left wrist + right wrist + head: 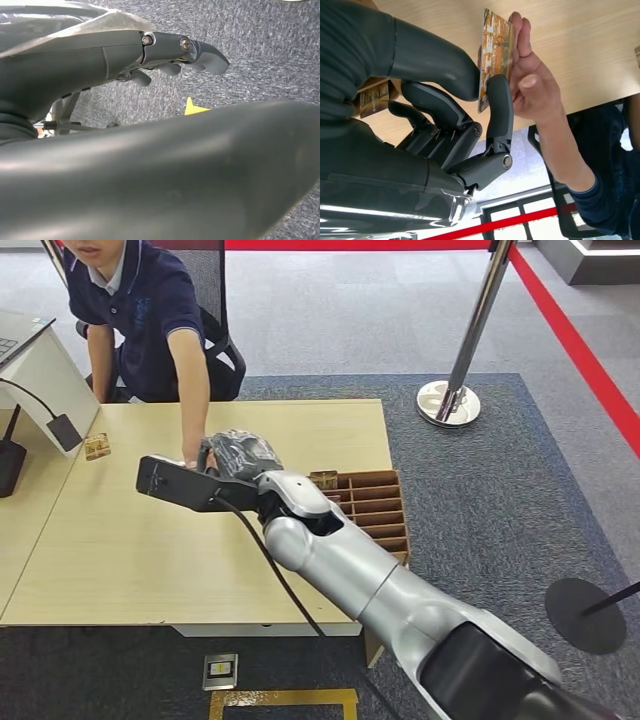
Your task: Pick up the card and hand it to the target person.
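Done: my right hand (471, 125) pinches the orange printed card (494, 55); the person's hand (531, 85) grips it too.
Left: letting go.
Left hand (177, 55): fingers nearly straight, holding nothing.

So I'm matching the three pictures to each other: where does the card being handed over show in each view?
Head view: the card can't be made out; the right hand covers the spot beside the person's hand.
Left wrist view: not in it.
Right wrist view: card upper middle, pinched by the right hand, the person's fingers on it.
Shared landmark: the wooden table.
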Controlling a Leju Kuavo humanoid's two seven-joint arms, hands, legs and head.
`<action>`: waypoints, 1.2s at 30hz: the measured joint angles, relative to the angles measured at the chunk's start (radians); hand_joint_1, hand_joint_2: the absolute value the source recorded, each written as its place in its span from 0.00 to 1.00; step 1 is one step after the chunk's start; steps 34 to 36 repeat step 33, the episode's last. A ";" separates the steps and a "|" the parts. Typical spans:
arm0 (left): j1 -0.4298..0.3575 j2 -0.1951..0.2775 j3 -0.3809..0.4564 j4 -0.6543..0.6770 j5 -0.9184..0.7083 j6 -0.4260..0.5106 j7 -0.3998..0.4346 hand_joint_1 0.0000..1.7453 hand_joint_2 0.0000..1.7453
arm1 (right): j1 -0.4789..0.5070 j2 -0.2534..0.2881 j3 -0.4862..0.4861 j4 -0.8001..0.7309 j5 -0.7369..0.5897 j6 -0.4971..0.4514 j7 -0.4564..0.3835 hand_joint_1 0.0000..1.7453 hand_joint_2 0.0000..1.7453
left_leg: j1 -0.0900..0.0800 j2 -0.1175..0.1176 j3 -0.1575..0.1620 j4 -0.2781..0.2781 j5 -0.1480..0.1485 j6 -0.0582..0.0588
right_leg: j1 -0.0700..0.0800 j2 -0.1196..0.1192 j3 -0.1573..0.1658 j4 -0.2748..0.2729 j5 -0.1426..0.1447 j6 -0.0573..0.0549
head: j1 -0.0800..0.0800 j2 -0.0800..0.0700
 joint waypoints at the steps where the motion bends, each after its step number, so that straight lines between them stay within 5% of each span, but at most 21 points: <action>1: 0.000 0.000 0.000 0.000 0.000 0.000 0.000 0.00 0.00 | 0.000 0.000 0.006 0.002 -0.002 -0.001 -0.003 1.00 1.00 | 0.000 0.000 0.000 0.000 0.000 0.000 | 0.000 0.000 0.000 0.000 0.000 0.000 | 0.000 0.000; 6: 0.000 0.000 0.000 0.000 0.000 0.000 -0.002 0.00 0.00 | -0.001 0.000 0.030 0.006 -0.009 -0.006 -0.008 0.97 1.00 | 0.000 0.000 0.000 0.000 0.000 0.000 | 0.000 0.000 0.000 0.000 0.000 0.000 | 0.000 0.000; 10: 0.000 -0.001 0.000 0.000 0.001 0.001 -0.003 0.00 0.00 | -0.001 0.000 0.041 0.006 -0.010 -0.011 -0.012 0.06 1.00 | 0.000 0.000 0.000 0.000 0.000 0.000 | 0.000 0.000 0.000 0.000 0.000 0.000 | 0.000 0.000; 11: 0.000 -0.001 0.000 0.000 0.002 0.002 -0.004 0.00 0.00 | -0.001 0.000 0.043 0.006 -0.010 -0.015 -0.015 0.00 1.00 | 0.000 0.000 0.000 0.000 0.000 0.000 | 0.000 0.000 0.000 0.000 0.000 0.000 | 0.000 0.000; 22: 0.000 -0.005 0.002 0.000 0.040 0.020 0.000 0.00 0.00 | 0.064 -0.021 -0.031 -0.053 0.113 -0.131 -0.135 0.00 1.00 | 0.000 0.000 0.001 0.000 0.000 0.000 | 0.000 0.000 0.000 -0.001 0.000 0.000 | 0.000 0.000; 26: 0.004 -0.010 0.011 0.000 0.064 0.027 -0.005 0.00 0.00 | 0.231 -0.096 -0.159 -0.304 0.193 -0.140 -0.186 0.00 1.00 | 0.000 -0.001 0.000 0.000 0.000 0.000 | 0.000 0.000 0.001 -0.002 0.000 0.000 | 0.000 0.000; 32: 0.009 -0.013 0.023 0.000 0.075 0.027 -0.016 0.00 0.00 | 0.602 -0.225 -0.381 -0.796 0.090 -0.083 -0.375 0.00 1.00 | 0.000 -0.002 -0.001 0.000 -0.002 0.001 | 0.000 0.000 0.001 -0.004 -0.001 0.001 | 0.000 0.000; 36: 0.009 -0.013 0.024 0.000 0.076 0.027 -0.016 0.00 0.00 | 0.634 -0.235 -0.399 -0.835 0.077 -0.075 -0.392 0.00 1.00 | 0.000 -0.002 -0.001 0.000 -0.002 0.002 | 0.000 0.000 0.001 -0.004 -0.001 0.001 | 0.000 0.000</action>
